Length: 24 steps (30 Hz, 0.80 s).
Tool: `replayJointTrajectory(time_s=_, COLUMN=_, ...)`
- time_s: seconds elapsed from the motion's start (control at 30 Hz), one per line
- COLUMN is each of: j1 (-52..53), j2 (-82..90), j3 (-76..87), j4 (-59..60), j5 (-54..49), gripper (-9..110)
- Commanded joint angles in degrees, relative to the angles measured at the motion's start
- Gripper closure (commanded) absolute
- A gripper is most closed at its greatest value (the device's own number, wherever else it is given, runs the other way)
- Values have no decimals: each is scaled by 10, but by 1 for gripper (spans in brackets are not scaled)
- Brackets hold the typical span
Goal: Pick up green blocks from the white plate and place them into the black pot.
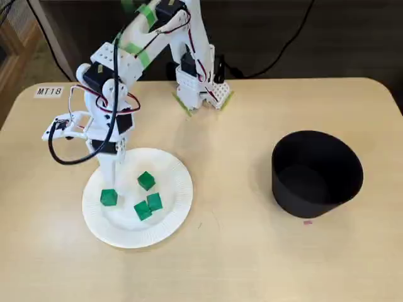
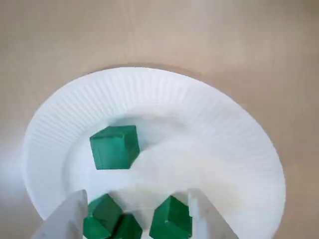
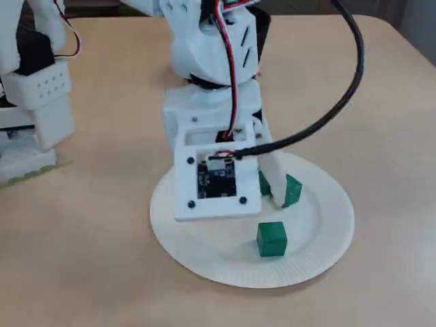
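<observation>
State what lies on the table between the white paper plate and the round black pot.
Nothing: in a fixed view, only bare tan tabletop separates the white paper plate from the round black pot.

**Count of things, by kind**

A fixed view shows four green blocks [image 1: 108, 197]: a second [image 1: 146, 180], a third [image 1: 154, 201] and a fourth [image 1: 142, 211]. There is one white plate [image 1: 171, 168], one black pot [image 1: 318, 182], one robot arm [image 1: 104, 68], one label [image 1: 49, 91], one small pink mark [image 1: 307, 222] and one counter [image 1: 239, 264].
</observation>
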Motion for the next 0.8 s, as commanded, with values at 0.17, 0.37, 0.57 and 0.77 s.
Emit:
replayJointTrajectory(time_s=0.17, j1=-9, j2=-65, j3=-120, j4=25, j5=-19, gripper=70)
replayJointTrajectory(time_s=0.37, j1=-12, j2=-125, j3=-183, j4=54, j5=-26, gripper=69)
replayJointTrajectory(time_s=0.57, j1=-13, j2=-172, j3=-234, j4=73, j5=-36, gripper=70)
replayJointTrajectory(time_s=0.77, j1=-22, j2=-210, j3=-272, j4=74, j5=-34, gripper=72)
